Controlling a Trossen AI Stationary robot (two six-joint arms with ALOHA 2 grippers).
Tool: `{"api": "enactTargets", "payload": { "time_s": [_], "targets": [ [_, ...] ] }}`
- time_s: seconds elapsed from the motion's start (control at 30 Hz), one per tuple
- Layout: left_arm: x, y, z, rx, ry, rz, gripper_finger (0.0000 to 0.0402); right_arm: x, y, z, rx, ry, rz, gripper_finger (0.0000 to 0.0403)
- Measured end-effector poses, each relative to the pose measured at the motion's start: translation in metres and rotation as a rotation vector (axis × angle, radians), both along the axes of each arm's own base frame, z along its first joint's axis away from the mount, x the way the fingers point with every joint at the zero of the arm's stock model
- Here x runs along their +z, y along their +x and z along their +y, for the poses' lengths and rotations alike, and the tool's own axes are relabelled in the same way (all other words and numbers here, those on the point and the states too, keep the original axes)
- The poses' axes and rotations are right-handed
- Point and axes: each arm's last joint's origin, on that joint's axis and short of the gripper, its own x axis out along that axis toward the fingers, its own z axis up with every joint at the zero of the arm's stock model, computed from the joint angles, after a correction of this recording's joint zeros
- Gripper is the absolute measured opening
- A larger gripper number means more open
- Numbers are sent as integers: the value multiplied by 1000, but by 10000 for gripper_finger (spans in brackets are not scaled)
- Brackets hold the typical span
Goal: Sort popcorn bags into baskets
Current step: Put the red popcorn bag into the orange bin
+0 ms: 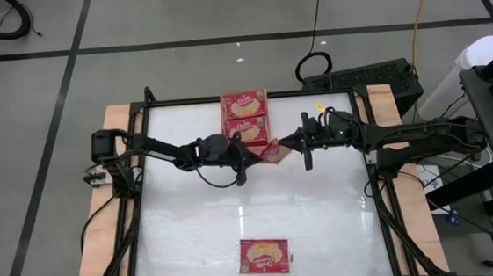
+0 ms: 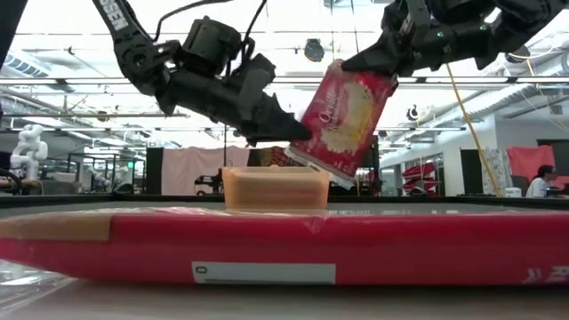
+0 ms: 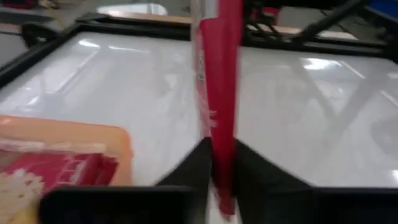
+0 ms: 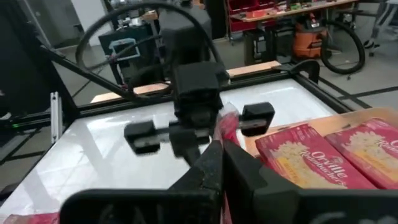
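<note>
A red popcorn bag (image 1: 275,152) hangs in the air between both grippers, just right of the orange tray (image 1: 223,122). In the low view the bag (image 2: 347,120) is tilted, picture side toward the camera, above the tray (image 2: 274,191). My left gripper (image 1: 255,158) is shut on its lower left edge. My right gripper (image 1: 293,140) is shut on its upper right edge. Two bags (image 1: 244,104) (image 1: 248,129) lie flat in the tray. Another bag (image 1: 265,256) lies flat near the table's near edge. My left gripper pinches the bag's lower edge (image 3: 222,163) between its two fingers, coming roughly level from the table's left; the bag shows edge-on, running away from the fingers. My right gripper pinches the opposite upper edge (image 2: 380,78) from the table's right, slanting down. The bag is lifted clear and tilted.
The tray (image 3: 93,130) sits at the far middle of the white table, inside a black frame (image 1: 146,208). The near bag (image 2: 284,249) fills the low view's foreground. Bare tabletop lies between tray and near bag. People and shelves stand in the room beyond.
</note>
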Motion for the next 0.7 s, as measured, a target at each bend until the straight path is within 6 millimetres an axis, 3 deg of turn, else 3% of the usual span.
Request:
{"api": "enactTargets", "payload": {
  "time_s": [0.07, 0.23, 0.37, 0.57, 0.7],
  "targets": [
    [7, -4, 1, -26, -8, 15, 21, 0, 0, 2, 6, 8, -1, 0],
    [31, -27, 8, -6, 0, 137, 30, 7, -1, 9, 13, 49, 52, 19],
    [57, -55, 9, -14, 31, 223, 14, 22, 3, 17, -47, -12, 204, 69],
    [82, -90, 9, -1, 18, 301, 25, 44, 37, 28, -73, -172, 208, 173],
    [87, -105, 5, -8, 5, 355, 19, 43, 72, 31, -6, -226, 241, 223]
  ]
}}
